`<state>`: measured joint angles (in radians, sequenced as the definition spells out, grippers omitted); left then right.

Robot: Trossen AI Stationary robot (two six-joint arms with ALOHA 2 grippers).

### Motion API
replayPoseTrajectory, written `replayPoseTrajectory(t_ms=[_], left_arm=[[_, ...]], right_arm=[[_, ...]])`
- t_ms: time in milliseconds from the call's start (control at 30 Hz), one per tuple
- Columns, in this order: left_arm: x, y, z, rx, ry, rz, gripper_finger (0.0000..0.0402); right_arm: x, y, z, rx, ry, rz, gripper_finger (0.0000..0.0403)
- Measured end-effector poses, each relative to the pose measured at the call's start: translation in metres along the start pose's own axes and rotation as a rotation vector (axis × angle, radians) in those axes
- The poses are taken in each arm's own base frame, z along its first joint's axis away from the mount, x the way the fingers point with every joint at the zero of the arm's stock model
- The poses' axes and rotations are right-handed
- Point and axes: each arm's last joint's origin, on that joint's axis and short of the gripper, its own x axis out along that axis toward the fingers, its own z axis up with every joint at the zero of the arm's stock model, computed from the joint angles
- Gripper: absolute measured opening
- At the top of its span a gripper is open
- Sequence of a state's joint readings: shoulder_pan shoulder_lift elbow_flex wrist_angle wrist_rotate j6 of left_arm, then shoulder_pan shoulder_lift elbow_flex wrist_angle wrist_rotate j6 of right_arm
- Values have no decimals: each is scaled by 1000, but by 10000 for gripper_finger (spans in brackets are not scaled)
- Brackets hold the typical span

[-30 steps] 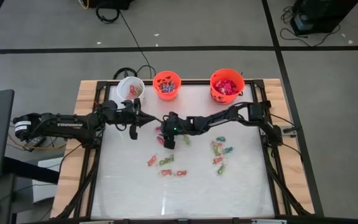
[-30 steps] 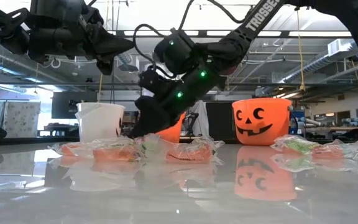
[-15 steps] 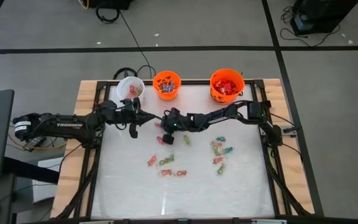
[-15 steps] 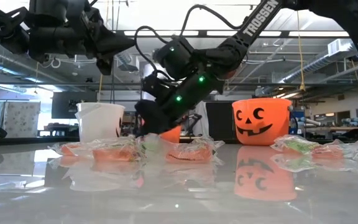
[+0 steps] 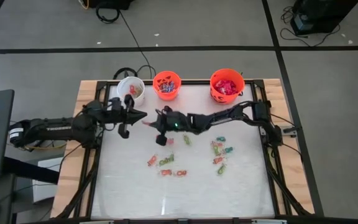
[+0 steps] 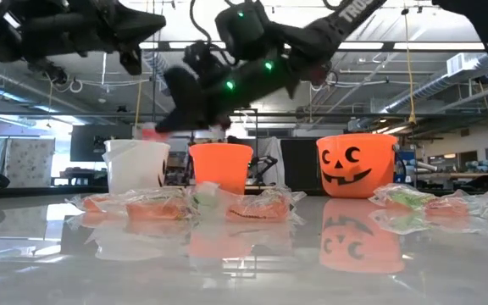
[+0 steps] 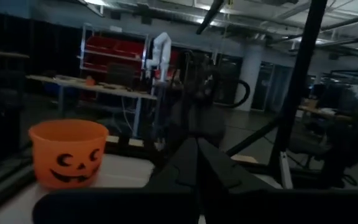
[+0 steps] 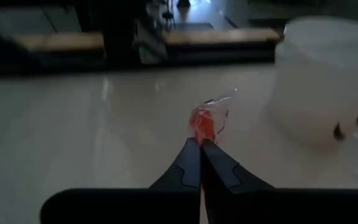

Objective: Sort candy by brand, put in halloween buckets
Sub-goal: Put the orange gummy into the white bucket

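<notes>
Right wrist view shows our right gripper (image 8: 200, 144) clamped on a small red clear-wrapped candy (image 8: 205, 122), lifted above the table near its far-left corner, so we judge the next move is carrying it over the white round plastic bucket (image 8: 325, 74).

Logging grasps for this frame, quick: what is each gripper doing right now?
Left gripper: shut, empty, raised near the white bucket.
Right gripper: shut on a small red wrapped candy, lifted off the table.
</notes>
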<state>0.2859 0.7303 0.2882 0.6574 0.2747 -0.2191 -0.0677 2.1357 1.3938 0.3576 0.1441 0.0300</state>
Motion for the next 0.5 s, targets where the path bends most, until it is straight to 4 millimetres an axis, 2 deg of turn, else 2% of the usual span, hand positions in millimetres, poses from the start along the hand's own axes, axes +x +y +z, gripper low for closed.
replayPoseTrajectory(t_ms=[133,267,400,500], left_arm=[[-8,-2,3,29,10,28,8],[-10,-4,5,63,10,-10,8],[-11,-7,5,174,7,-12,8],[-12,-5,0,183,11,54,8]], right_arm=[[8,-18,39,56,-46,86,5],[15,-39,77,16,-68,43,5],[28,-70,102,60,-122,-21,5],[46,-90,107,142,-164,-56,5]])
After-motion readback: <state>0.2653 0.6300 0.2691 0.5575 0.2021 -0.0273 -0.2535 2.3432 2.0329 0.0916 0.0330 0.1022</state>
